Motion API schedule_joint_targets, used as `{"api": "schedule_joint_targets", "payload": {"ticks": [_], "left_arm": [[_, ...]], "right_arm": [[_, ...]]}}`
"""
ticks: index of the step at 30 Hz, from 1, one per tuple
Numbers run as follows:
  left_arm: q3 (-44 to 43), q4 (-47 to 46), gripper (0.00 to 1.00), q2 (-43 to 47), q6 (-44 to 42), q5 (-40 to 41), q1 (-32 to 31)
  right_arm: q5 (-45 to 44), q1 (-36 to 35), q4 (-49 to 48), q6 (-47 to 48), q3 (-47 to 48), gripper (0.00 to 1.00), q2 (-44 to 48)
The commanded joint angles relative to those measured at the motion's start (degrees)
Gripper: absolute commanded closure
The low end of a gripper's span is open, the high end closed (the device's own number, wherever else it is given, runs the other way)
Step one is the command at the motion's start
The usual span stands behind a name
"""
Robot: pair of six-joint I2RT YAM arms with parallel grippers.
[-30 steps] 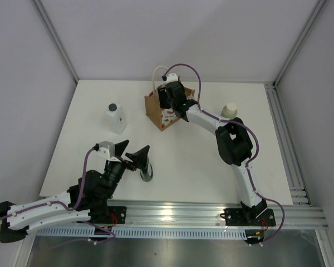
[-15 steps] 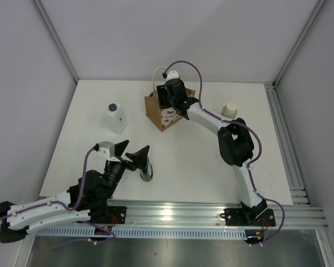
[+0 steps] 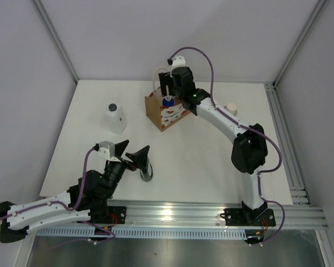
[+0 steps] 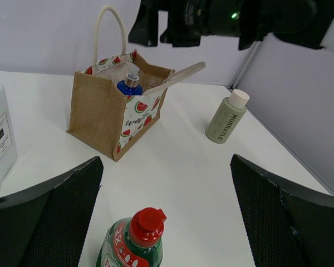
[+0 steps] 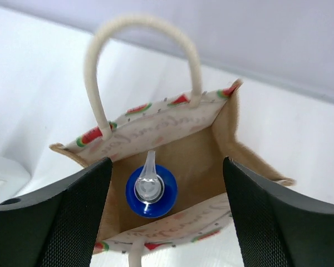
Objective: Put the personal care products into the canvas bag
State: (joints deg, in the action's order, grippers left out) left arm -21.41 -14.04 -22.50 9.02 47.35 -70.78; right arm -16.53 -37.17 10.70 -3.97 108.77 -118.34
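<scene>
Inside canvas bag (image 3: 156,114), upright: blue-capped bottle (image 5: 151,190). Directly above bag: right gripper (image 3: 168,90), jaws spread, holding nothing. Near front: left gripper (image 3: 131,151), jaws wide, empty, over red-capped green bottle (image 4: 134,245). On table (image 3: 200,161) outside bag: black-capped white bottle (image 3: 116,118), left; white-capped olive bottle (image 3: 230,109), right.

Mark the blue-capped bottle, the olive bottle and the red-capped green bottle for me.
blue-capped bottle (image 5: 166,193): right wrist view, on the blue cap top.
olive bottle (image 4: 225,121): left wrist view, on the labelled body.
red-capped green bottle (image 4: 147,221): left wrist view, on the red cap.
</scene>
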Motion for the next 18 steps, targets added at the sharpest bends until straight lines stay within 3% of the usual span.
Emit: {"api": "schedule_joint_targets", "payload": {"ticks": [1, 7, 12, 18], "left_arm": [[-0.3, -1.6, 0.01, -0.44, 0.65, 0.28, -0.41], [-0.3, -1.6, 0.01, -0.26, 0.48, 0.46, -0.41], [-0.21, -1.51, 0.01, 0.09, 0.65, 0.2, -0.41], [-0.21, -1.87, 0.01, -0.35, 0.48, 0.64, -0.41]], "right_arm": [[-3.41, 0.25, -0.42, 2.73, 1.1, 0.16, 8.82], [-6.66, 3.15, -3.92, 1.95, -7.07, 0.15, 20.42], [-10.62, 9.82, -5.6, -2.71, -17.95, 0.14, 28.33], [-10.89, 18.87, -0.6, -6.74, -23.69, 0.09, 29.14]]}}
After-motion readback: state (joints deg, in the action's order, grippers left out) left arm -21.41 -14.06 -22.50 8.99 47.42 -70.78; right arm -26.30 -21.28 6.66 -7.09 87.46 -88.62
